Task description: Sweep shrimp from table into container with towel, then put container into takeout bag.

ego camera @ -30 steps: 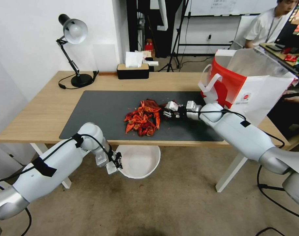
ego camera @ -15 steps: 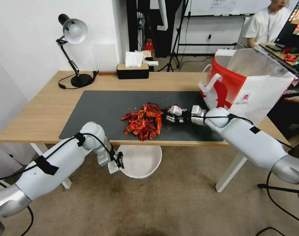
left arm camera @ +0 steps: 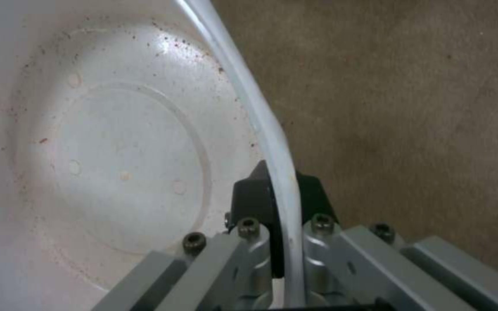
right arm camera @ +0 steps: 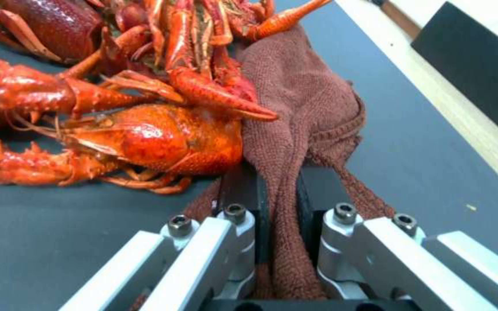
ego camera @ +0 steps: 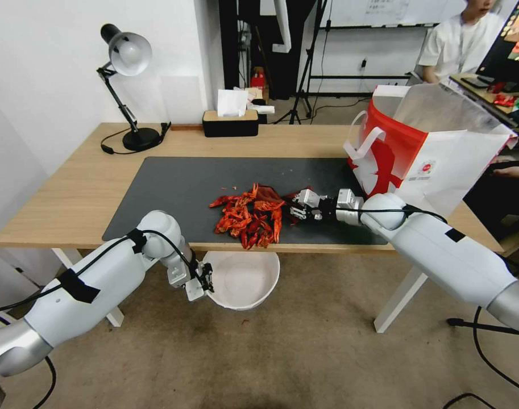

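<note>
Red-orange shrimp [ego camera: 249, 216]: piled at near edge of bench [ego camera: 71, 193]. Right claw [ego camera: 298, 207] clamps maroon towel [right arm camera: 295, 125] against pile. Left claw [ego camera: 204, 282] pinches rim of white container [ego camera: 242, 281], below bench edge.

The shrimp [ego camera: 249, 216] have been pushed toward six o'clock, up to the near edge of the worktop [ego camera: 71, 199], by the towel [right arm camera: 301, 112] clamped in the right pincer [ego camera: 299, 205], itself drawn nearer.

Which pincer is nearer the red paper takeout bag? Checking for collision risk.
Right. The right pincer works on the grey mat beside the red paper takeout bag; the left pincer holds the white bowl below the table edge.
</note>
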`<state>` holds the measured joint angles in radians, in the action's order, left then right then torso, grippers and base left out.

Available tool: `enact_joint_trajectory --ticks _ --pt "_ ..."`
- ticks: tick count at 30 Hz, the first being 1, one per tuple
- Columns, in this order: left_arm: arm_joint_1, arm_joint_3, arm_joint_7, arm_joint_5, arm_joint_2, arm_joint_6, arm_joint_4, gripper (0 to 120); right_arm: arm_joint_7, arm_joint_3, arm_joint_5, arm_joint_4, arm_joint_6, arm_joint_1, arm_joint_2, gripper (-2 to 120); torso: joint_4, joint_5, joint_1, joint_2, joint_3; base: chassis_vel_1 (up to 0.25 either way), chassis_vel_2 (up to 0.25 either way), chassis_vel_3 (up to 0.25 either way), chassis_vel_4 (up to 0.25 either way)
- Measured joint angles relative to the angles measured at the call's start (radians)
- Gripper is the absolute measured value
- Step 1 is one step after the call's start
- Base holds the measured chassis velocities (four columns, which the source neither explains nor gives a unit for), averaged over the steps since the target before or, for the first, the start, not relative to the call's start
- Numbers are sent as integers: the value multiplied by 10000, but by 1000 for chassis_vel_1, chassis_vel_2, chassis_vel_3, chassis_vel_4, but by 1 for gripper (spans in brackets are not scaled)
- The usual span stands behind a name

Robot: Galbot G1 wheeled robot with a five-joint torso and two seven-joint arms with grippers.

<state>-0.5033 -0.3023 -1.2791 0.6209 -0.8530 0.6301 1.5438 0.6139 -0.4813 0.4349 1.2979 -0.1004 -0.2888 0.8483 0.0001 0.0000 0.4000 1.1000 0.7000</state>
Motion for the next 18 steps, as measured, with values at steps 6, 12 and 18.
enact_joint_trajectory --ticks 6,12,18 --pt "-1 -1 -31 -32 60 -22 22 0 -34 103 12 343 63 -238 -135 7 -1 0 0 -2 -1 0 0 0 0" --pt "58 -51 -61 -45 45 -23 -33 0 -45 217 11 614 98 -448 -227 7 -2 0 0 -1 -1 0 0 0 0" --pt "101 -98 -68 -45 28 -19 -32 0 -59 297 12 850 119 -627 -275 7 -3 0 -1 -2 -1 0 0 0 0"
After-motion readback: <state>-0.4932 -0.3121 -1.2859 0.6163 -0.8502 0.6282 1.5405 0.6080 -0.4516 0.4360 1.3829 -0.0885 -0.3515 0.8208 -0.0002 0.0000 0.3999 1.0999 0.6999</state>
